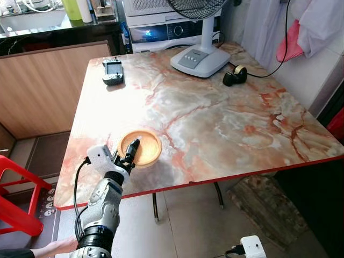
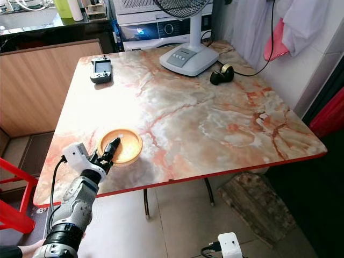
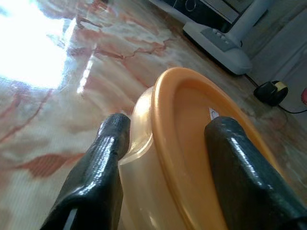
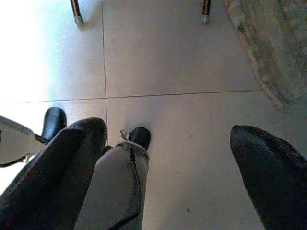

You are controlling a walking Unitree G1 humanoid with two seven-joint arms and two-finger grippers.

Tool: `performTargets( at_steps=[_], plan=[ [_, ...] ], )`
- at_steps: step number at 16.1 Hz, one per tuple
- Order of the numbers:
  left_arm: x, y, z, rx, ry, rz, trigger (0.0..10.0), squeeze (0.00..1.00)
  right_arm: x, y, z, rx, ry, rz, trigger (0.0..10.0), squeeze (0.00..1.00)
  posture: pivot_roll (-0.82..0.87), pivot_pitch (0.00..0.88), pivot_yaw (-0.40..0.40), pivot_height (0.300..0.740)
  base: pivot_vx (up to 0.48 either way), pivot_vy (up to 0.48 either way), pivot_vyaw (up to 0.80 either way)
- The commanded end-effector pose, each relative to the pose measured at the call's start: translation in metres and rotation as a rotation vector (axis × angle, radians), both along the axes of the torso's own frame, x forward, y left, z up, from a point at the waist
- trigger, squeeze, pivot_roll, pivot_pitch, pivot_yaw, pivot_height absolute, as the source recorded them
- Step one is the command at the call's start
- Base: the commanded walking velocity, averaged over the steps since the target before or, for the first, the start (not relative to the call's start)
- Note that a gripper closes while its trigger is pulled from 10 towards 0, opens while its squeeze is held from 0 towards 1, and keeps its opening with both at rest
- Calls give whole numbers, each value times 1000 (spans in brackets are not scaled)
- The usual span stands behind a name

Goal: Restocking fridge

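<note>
An orange bowl [image 1: 141, 148] is held up over the front-left part of the marble bench [image 1: 226, 123], within easy reach. The left hand [image 3: 163, 143] is straddling its near rim, one finger on top and one underneath, gripping it. The right hand [image 4: 163, 163] is hanging wide over the floor.

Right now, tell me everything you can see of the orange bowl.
The orange bowl is round, shallow, looks like plastic, with a flat rim and a paler translucent outer wall. It is held up over the marble-patterned table's near-left part. A small white sticker shows inside. The left gripper holds its rim, one finger on top, one underneath.
</note>
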State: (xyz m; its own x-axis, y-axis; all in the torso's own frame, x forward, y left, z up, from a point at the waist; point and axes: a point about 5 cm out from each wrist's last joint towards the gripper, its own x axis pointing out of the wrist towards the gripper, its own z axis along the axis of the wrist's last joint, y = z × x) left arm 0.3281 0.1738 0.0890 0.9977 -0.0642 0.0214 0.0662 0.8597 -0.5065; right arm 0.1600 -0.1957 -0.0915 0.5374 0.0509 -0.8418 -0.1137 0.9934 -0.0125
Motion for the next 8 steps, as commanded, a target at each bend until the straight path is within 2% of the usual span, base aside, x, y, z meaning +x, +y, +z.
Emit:
performTargets(
  at_steps=[1, 8],
  plan=[
    [4, 2, 6, 19, -7, 6, 0, 0, 0, -1, 0, -2, 1, 1, 10000, 0, 34, 47, 7, 740, 0, 0, 0],
    [10, -5, 37, 2, -118, -16, 0, 0, -1, -1, 0, -10, -4, -1, 10000, 0, 31, 36, 12, 740, 0, 0, 0]
  ],
)
